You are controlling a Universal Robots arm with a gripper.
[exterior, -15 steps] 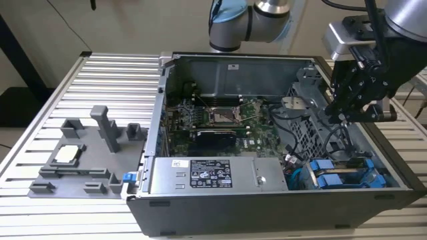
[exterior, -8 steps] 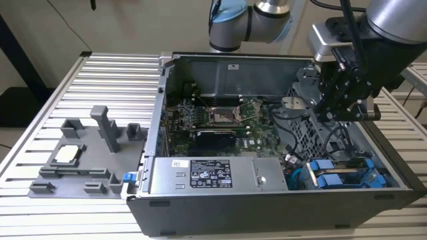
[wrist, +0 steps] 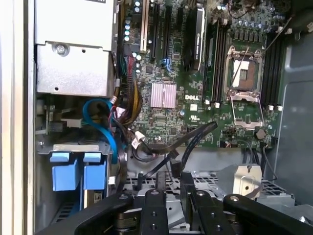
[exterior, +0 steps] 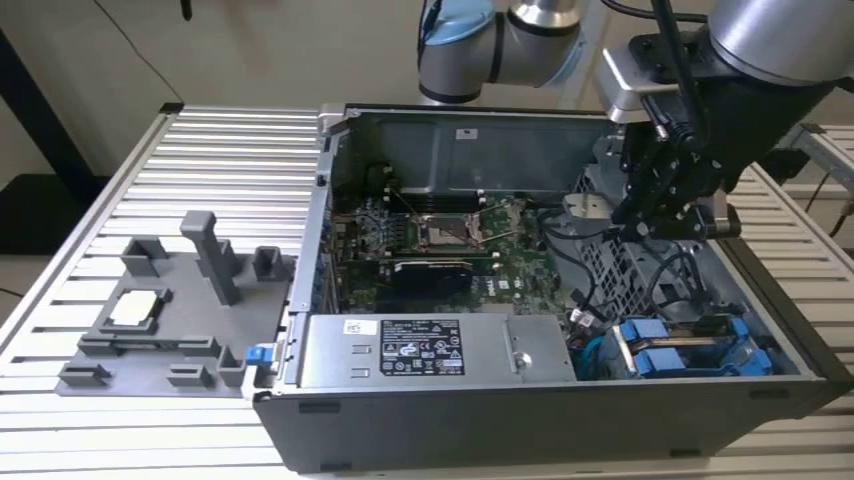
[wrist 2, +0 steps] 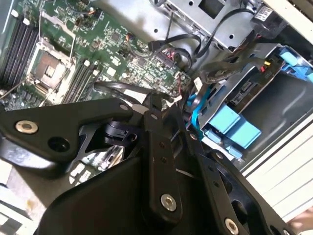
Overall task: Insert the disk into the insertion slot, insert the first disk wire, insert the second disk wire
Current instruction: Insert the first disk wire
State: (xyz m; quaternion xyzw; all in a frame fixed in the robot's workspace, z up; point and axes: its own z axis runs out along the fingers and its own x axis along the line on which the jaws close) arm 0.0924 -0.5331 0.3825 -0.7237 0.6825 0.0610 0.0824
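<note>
My gripper (exterior: 650, 222) hangs inside the open computer case (exterior: 400, 420), above the metal drive cage (wrist: 234, 178). Its black fingers (wrist: 159, 196) stand close together and are still part open at the end of a black disk wire (wrist: 195, 137) that loops up from the motherboard side. Two blue drive carriers (wrist: 78, 171) sit side by side in the insertion slot (exterior: 694, 350) at the case's front corner. I cannot tell which one holds the disk. In the second wrist view the blue carriers (wrist 2: 232, 125) lie beyond the fingertips (wrist 2: 152, 110). A blue cable (wrist: 105, 129) curves beside them.
The green motherboard (exterior: 454, 235) with an open processor socket (wrist: 243, 73) fills the case floor. The silver power supply (exterior: 420, 350) lies along the front wall. A grey fixture (exterior: 167, 320) with upright posts stands on the slatted table (exterior: 214, 150) at the exterior view's left.
</note>
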